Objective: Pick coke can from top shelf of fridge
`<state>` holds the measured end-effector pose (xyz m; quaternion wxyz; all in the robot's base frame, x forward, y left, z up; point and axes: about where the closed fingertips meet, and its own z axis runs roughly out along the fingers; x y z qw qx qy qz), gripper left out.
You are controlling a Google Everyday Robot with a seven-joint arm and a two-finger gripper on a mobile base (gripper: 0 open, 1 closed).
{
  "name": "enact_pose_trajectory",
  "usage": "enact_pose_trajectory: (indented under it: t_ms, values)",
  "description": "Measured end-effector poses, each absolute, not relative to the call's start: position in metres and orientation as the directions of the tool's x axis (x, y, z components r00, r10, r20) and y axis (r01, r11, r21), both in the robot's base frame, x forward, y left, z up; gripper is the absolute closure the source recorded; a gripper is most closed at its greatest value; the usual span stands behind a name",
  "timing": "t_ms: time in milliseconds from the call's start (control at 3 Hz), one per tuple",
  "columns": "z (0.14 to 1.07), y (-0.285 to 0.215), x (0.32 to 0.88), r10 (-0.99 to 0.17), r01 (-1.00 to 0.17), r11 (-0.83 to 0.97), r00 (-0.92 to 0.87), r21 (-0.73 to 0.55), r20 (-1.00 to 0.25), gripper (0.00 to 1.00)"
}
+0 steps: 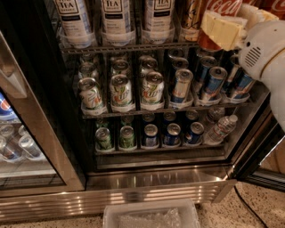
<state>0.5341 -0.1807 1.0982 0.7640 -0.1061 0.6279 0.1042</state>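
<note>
The fridge (pixel 156 180) stands open, with a steel base and a dark interior. The top shelf (pixel 133 47) is a wire rack with clear trays at the top of the camera view. The red coke can (pixel 222 6) is in my gripper, in front of the shelf's right end, cut off by the upper edge. My gripper (pixel 227 27), cream-coloured on a white wrist (pixel 262 53), comes in from the right. It holds the coke can and covers the can's middle. A bit of red shows below it.
Tall tea bottles (pixel 113 18) and a gold can (pixel 191 18) stand left of the coke can. Tilted green cans (pixel 120 91) and blue cans (pixel 213 82) fill the rack below. A water bottle (pixel 220 129) lies lower right. A clear bin (pixel 151 216) sits on the floor.
</note>
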Motion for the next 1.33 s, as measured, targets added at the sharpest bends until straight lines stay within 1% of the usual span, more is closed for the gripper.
enact_pose_trajectory:
  t_ms: [333,667,1000,1333]
  values:
    - [1.099,-0.172,0.526,0.088,-0.349,0.937,0.167,0.025,-0.982,1.0]
    - [1.109,-0.18,0.512,0.138,-0.404,0.912,0.147,0.068,-0.98,1.0]
    - [1.12,-0.197,0.491,0.145,-0.428,0.901,0.137,0.074,-0.98,1.0]
    - [1.116,-0.207,0.475,0.123,-0.445,0.893,0.095,0.068,-0.988,1.0]
